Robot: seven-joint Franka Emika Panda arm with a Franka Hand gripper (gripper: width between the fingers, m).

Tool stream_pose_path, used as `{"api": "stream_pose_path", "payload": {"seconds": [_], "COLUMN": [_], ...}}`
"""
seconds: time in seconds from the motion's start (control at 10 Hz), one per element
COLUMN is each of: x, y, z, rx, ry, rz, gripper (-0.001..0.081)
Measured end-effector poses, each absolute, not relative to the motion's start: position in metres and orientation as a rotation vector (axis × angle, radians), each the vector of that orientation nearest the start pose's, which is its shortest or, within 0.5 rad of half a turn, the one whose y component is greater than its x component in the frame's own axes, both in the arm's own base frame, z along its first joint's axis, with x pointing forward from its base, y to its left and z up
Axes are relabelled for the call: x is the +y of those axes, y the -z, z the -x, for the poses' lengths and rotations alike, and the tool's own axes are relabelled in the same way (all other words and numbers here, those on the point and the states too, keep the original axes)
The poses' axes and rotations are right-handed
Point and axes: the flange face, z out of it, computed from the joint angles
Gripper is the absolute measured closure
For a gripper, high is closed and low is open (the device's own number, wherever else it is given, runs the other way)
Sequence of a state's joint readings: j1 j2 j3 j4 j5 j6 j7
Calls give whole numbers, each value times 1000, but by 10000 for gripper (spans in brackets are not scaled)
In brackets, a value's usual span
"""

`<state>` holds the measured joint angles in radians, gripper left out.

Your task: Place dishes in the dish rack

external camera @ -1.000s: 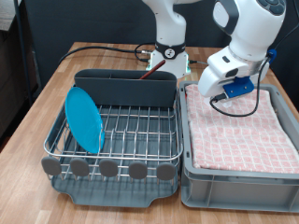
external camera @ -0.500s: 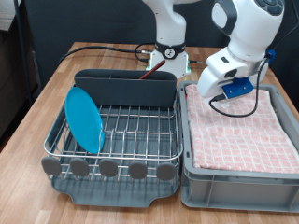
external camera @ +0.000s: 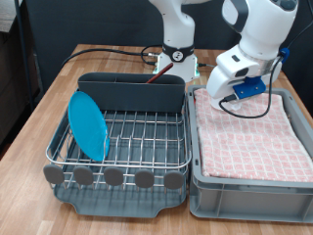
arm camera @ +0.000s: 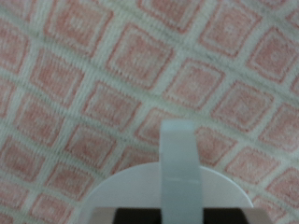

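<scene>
The bright-blue plate (external camera: 88,124) stands on edge in the silver wire dish rack (external camera: 147,137), at the exterior view's left. A dark reddish-brown spoon handle (external camera: 156,77) pokes up from the rack's tall grey utensil compartment (external camera: 132,93). My gripper (external camera: 213,96) hangs low over the far left corner of the pink checked cloth (external camera: 249,137). Its fingertips are hidden behind the hand. In the wrist view the white mug (arm camera: 173,182) shows close up, with its handle (arm camera: 177,149) over the cloth (arm camera: 112,75). The fingers show at the bottom there.
The grey bin (external camera: 249,201) lined with the cloth stands against the rack's right side in the exterior view. Black cables (external camera: 108,51) and the arm's base (external camera: 178,54) are behind the rack on the wooden table (external camera: 39,117).
The hand has risen slightly. The plate and the rack have not moved.
</scene>
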<state>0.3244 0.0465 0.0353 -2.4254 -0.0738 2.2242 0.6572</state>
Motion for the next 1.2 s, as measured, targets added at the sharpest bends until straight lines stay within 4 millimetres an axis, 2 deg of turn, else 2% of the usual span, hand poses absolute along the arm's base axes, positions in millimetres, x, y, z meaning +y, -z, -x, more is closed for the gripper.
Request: {"api": "stream_pose_path", "payload": {"seconds": [0.4, 0.6, 0.8, 1.2], "x": [148, 137, 121, 117], "y": [-321, -342, -365, -369], "z": [-430, -442, -464, -476], "rx": [445, 493, 556, 625], "ry": [-300, -238, -143, -124], "rz": [3262, 3236, 3219, 3196], "gripper": [736, 736, 736, 736]}}
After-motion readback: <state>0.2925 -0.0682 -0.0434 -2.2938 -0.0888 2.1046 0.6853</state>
